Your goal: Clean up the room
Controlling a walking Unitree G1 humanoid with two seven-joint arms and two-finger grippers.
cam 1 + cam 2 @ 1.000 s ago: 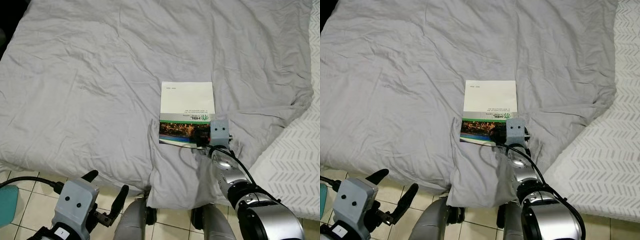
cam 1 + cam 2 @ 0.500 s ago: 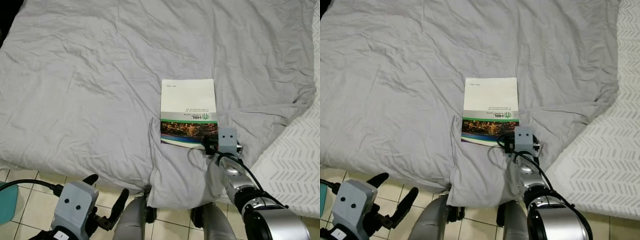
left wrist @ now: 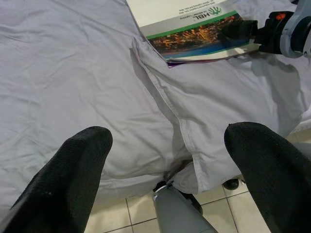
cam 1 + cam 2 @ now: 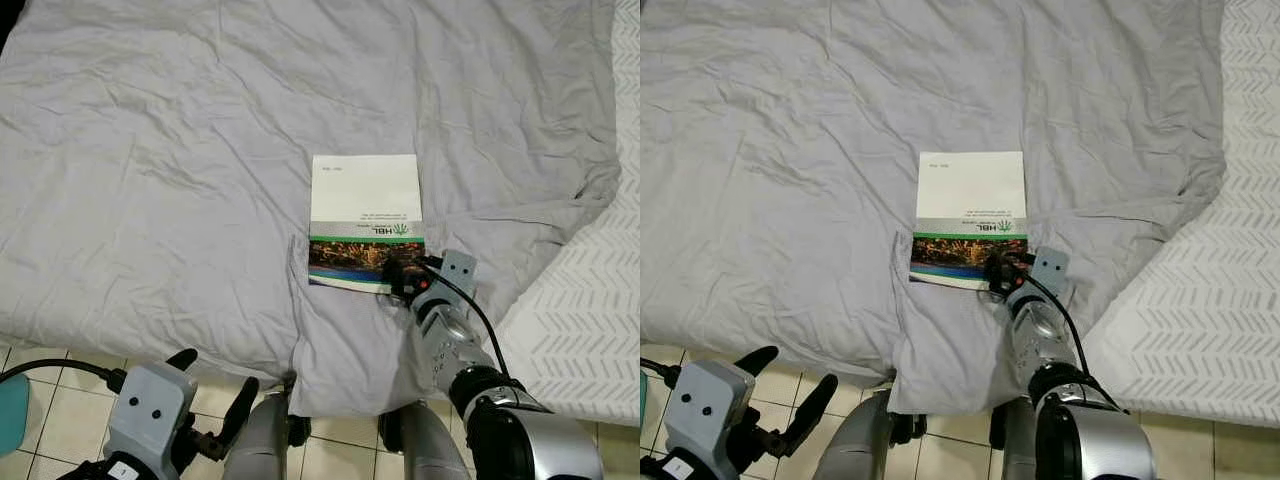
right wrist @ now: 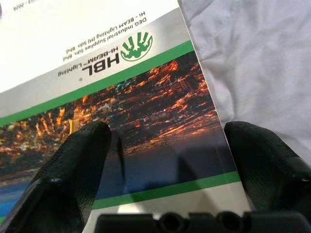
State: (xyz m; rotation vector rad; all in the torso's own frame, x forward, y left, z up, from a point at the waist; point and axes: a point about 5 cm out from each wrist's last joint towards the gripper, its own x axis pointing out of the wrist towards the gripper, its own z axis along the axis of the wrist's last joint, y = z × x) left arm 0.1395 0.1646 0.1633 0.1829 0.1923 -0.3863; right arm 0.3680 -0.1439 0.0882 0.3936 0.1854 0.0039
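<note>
Since a second ago the right hand (image 4: 403,279) has turned in toward the booklet (image 4: 365,222); its grey wrist block, which then sat square at the booklet's near right corner, is now canted and lies at about 2 o'clock from that corner, with the black fingers reaching onto the cover's dark lower band. The booklet itself lies as it did, flat on the grey duvet (image 4: 180,170) near the middle of the bed.

In the right wrist view the two fingers (image 5: 73,165) stand well apart — one pressed down on the night-city photograph, the other just off the booklet's edge over the cloth — so the hand is spread wide and grips nothing. The silver forearm runs up from 5 o'clock in the head view, low over a fold of duvet that hangs down at the bed's edge.

The booklet is a thin glossy thing, white over its far half, with a green stripe, small upside-down lettering and a green handprint logo, then the orange-lit city picture and a second green stripe at the near edge. A ridge of cloth rises along its near left corner.

The left hand (image 4: 205,400) hangs at 7 o'clock over the tiled floor (image 4: 60,410), fingers wide apart, holding nothing. A white patterned sheet (image 4: 590,330) shows at 4 o'clock.
</note>
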